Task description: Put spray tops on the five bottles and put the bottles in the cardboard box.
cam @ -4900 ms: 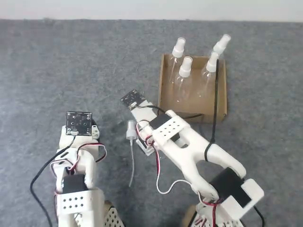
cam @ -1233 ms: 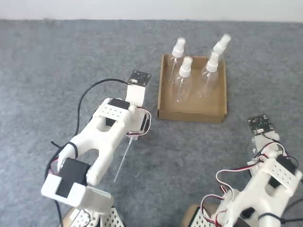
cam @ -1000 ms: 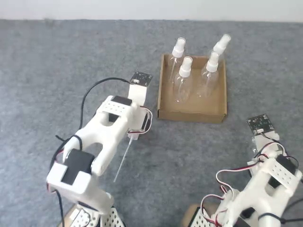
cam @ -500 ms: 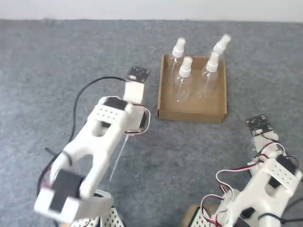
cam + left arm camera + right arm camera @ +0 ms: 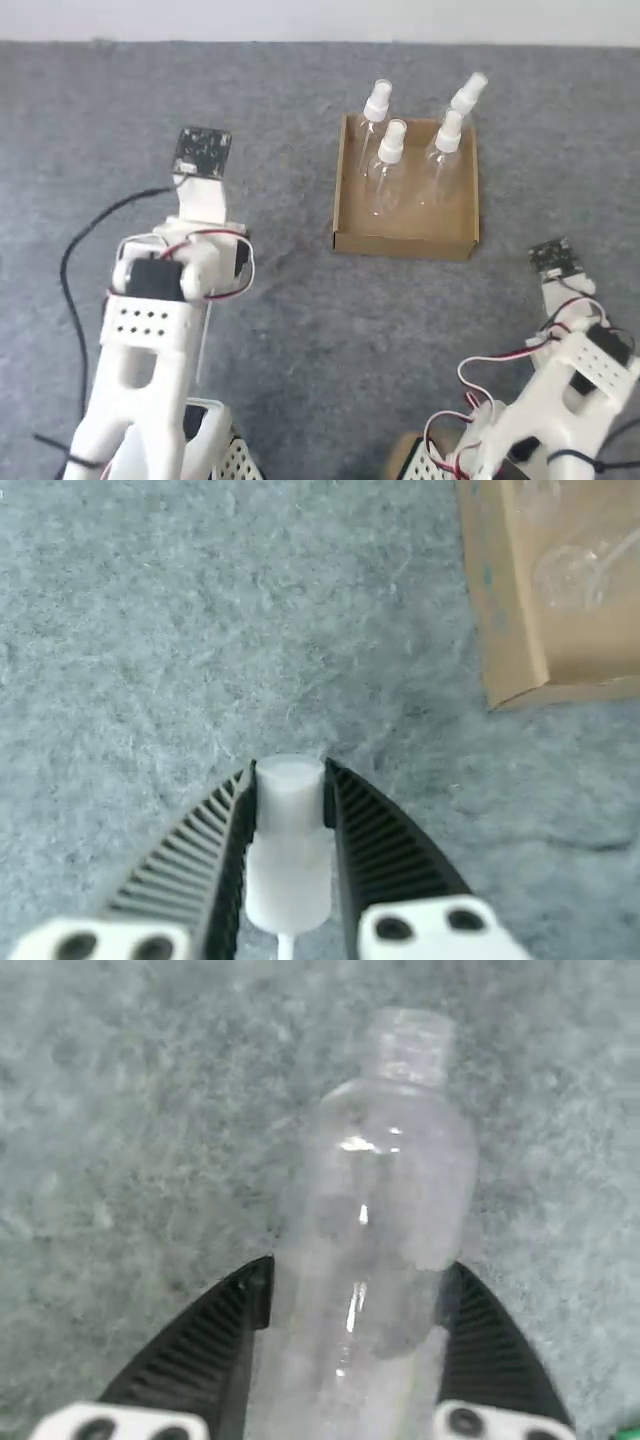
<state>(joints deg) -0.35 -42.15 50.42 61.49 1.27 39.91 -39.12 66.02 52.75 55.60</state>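
Observation:
My left gripper is shut on a white spray top, held above the grey carpet; its thin dip tube hangs down beside the left arm. My right gripper is opening around a clear, uncapped bottle with its threaded neck pointing away from the wrist. The right arm is at the lower right of the high view. The cardboard box sits at the back right and holds several clear bottles with white spray tops on them.
Grey carpet covers the whole table. A corner of the cardboard box shows in the left wrist view, off to one side of the spray top. Open carpet lies between the two arms and in front of the box.
The left arm has swung left, away from the box, carrying the spray top with it. The right arm has moved from the middle to the lower right.

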